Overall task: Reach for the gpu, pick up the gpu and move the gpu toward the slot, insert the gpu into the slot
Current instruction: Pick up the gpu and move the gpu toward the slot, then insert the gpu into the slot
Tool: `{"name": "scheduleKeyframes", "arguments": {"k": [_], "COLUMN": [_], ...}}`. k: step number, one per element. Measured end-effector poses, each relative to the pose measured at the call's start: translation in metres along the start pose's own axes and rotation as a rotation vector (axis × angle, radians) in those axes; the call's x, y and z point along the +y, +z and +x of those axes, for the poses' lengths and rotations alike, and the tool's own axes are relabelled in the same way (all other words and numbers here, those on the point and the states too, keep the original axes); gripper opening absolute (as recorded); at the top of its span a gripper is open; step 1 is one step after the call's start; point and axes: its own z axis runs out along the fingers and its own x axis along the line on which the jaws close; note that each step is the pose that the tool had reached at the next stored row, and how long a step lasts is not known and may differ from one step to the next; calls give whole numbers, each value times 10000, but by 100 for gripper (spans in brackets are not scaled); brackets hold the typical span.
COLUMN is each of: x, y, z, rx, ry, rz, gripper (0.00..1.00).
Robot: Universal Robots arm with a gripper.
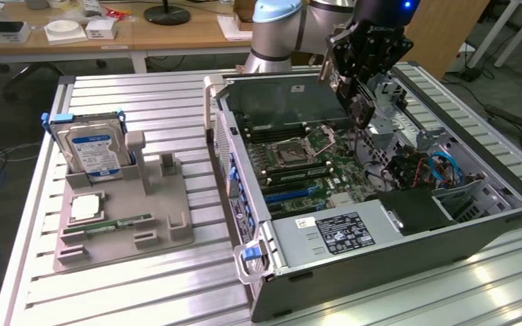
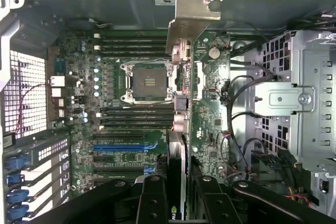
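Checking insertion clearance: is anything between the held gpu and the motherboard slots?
Nothing visible does. The tool holds the gpu above the open case, over the motherboard; the blue slots lie bare, with no cable or part across them.

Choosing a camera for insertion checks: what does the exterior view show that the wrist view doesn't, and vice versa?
Exterior view: hard drive and memory stick on the grey fixture beside the case, plus the power supply. Wrist view: rear vent grille and port block inside the case. Both: gripper shut on the gpu, above the motherboard with its CPU socket.
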Motion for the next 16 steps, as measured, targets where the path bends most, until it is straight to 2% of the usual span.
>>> {"name": "scheduleKeyframes", "arguments": {"k": [13, 16], "x": [0, 0], "y": [1, 1], "z": [0, 0], "rx": [-1, 5], "ry": [-4, -159], "rz": [-2, -4], "gripper": [26, 26]}}
